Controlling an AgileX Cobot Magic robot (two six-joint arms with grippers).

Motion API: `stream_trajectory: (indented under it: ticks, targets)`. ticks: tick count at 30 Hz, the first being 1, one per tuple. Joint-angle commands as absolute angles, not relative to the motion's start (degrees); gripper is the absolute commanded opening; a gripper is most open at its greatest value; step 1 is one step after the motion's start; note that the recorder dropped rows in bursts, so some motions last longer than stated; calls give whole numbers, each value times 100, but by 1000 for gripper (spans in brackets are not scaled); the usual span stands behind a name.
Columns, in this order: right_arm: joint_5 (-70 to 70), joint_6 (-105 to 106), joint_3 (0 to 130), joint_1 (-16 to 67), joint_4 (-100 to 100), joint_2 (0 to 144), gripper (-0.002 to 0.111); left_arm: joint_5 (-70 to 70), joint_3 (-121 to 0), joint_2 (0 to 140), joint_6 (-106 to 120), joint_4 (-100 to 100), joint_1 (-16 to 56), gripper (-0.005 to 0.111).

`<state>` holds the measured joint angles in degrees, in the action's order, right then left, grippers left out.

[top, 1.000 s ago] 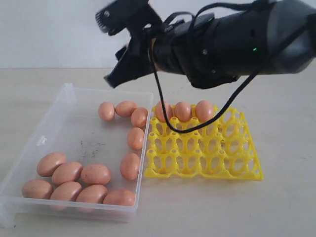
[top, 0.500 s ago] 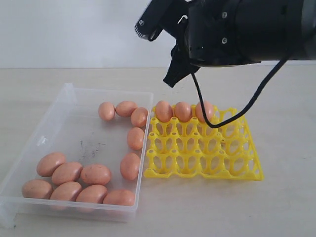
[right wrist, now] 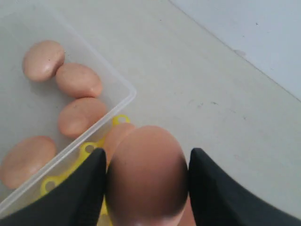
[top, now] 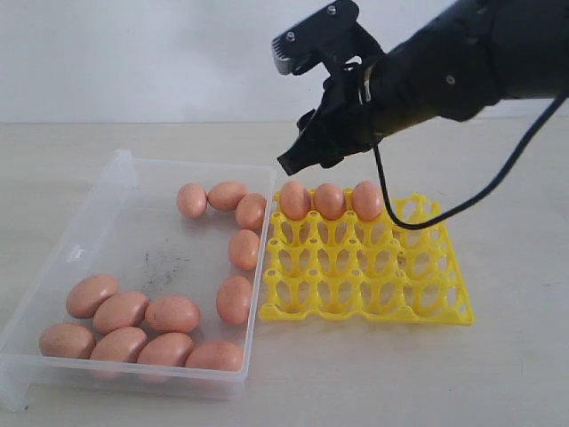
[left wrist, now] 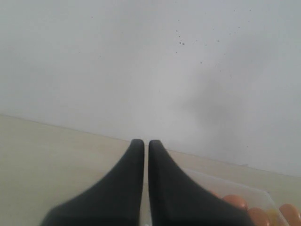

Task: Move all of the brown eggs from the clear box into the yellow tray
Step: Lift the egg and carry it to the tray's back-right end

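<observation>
Egg (right wrist: 146,186) between fingers (right wrist: 89,188) of right gripper (right wrist: 146,157)

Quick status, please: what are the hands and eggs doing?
Right hand grips one egg, over tray edge. Left hand shut, empty. Three eggs in tray, twelve eggs in box. Nothing blocking.

Three brown eggs (top: 329,201) in yellow tray (top: 373,286), twelve in clear box (top: 133,233).

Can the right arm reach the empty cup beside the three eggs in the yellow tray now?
Probably yes: the right hand, holding a brown egg, hovers by that row of the yellow tray; only its own cable hangs near the empty cup.
</observation>
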<state>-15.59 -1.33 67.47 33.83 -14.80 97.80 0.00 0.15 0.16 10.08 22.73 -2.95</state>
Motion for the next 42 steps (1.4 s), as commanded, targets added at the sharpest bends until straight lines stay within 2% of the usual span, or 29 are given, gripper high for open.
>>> stream_trajectory:
  ticks: [1,13,19,23,31,42]
  targets:
    - [-218,-96,5890,2984,-1236,9471,0,0,0,0,1041,2301,-271,4]
    - [3978,-1659,3659,1208,-1915,9152,0,0,0,0,1041,2301,-271,4]
    - [5761,-2741,3542,321,-3784,9779,0,0,0,0,1041,2301,-271,4]
    - [6908,-2944,3542,-56,-3974,10487,0,0,0,0,1041,2301,-271,4]
    - [6996,-2950,4073,-228,-4908,11595,0,0,0,0,1041,2301,-271,4]
    - [6996,-2925,4241,-228,-5146,11674,0,0,0,0,1041,2301,-271,4]
